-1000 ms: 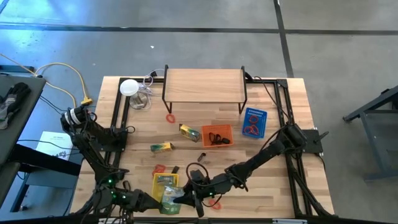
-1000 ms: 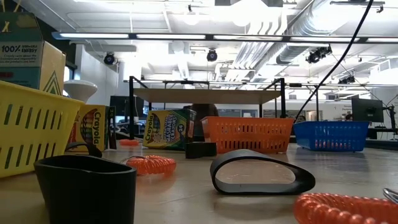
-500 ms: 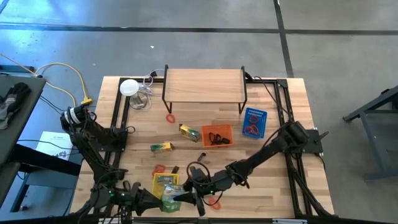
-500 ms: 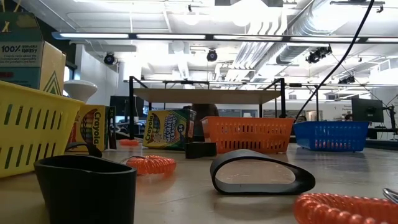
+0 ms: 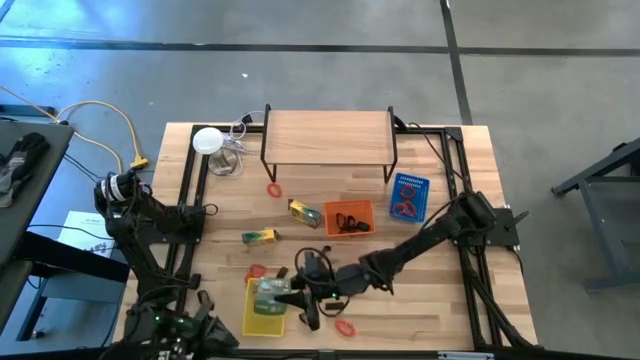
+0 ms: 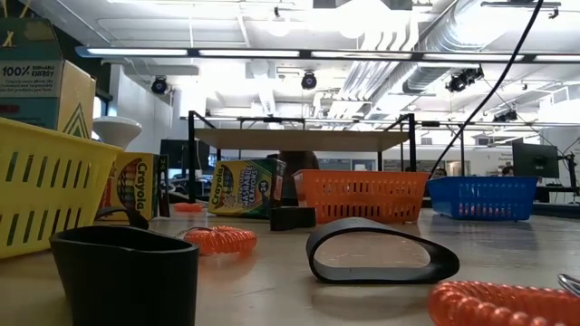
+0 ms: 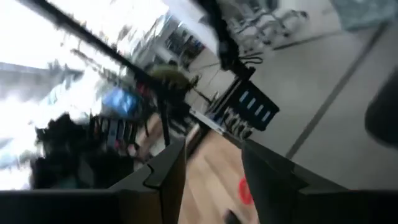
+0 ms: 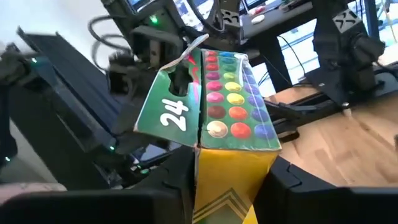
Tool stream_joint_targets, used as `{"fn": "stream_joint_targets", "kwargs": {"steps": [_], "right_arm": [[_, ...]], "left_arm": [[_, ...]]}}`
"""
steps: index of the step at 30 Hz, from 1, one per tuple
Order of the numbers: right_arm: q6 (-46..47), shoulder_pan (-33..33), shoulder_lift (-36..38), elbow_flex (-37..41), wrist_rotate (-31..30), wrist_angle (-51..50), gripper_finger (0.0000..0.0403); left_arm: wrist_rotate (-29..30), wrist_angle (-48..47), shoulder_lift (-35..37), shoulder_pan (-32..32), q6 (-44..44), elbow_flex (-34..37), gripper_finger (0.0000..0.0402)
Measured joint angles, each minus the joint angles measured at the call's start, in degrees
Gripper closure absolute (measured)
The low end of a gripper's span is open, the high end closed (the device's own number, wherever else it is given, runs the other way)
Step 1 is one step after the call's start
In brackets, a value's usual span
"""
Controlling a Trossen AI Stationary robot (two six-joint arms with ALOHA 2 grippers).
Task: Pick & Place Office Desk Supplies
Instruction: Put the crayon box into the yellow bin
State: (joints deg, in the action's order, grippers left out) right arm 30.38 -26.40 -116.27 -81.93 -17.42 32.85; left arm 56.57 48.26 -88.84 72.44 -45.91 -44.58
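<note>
You have a tabletop [image 5: 440,300] of pale planked wood with a matt, lightly grained finish, framed by black matt metal rails [image 5: 188,190]. The raised shelf [image 5: 328,138] shows the same light wood on thin black metal legs. Your yellow basket [image 6: 41,181], orange basket [image 6: 362,195] and blue basket [image 6: 480,197] look like slotted moulded plastic with a slight sheen. The crayon pack [image 8: 217,112] in the right hand [image 8: 227,177] is printed cardboard, smooth and faintly glossy, its flap creased. The coiled red bands [image 6: 217,239] look like smooth, shiny plastic. The black loop [image 6: 381,251] reads as matt, rubbery strap. The floor [image 5: 300,70] is bare grey concrete, dull and scuffed.
</note>
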Motion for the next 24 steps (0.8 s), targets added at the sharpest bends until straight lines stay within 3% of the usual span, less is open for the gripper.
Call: {"fn": "stream_joint_targets", "kwargs": {"steps": [6, 13, 19, 24], "right_arm": [[-14.1, -2.3, 0.0, 0.0, 3.1, -0.5, 0.0302], [-33.1, -5.9, -1.5, -0.1, -5.2, -2.1, 0.0303], [-35.1, -6.7, -2.1, -2.6, -6.6, -4.3, 0.0303], [-38.1, -6.5, -10.0, -16.1, -4.6, -13.2, 0.0303]], "left_arm": [[7.0, -0.4, 0.0, 2.2, 16.2, 0.0, 0.0254], [16.3, -0.4, 0.1, 3.9, 33.0, 0.0, 0.0254], [26.3, 0.5, 0.2, 4.2, 33.3, 0.1, 0.0254], [28.0, 0.6, -0.1, 4.1, 32.4, 0.1, 0.0254]]}}
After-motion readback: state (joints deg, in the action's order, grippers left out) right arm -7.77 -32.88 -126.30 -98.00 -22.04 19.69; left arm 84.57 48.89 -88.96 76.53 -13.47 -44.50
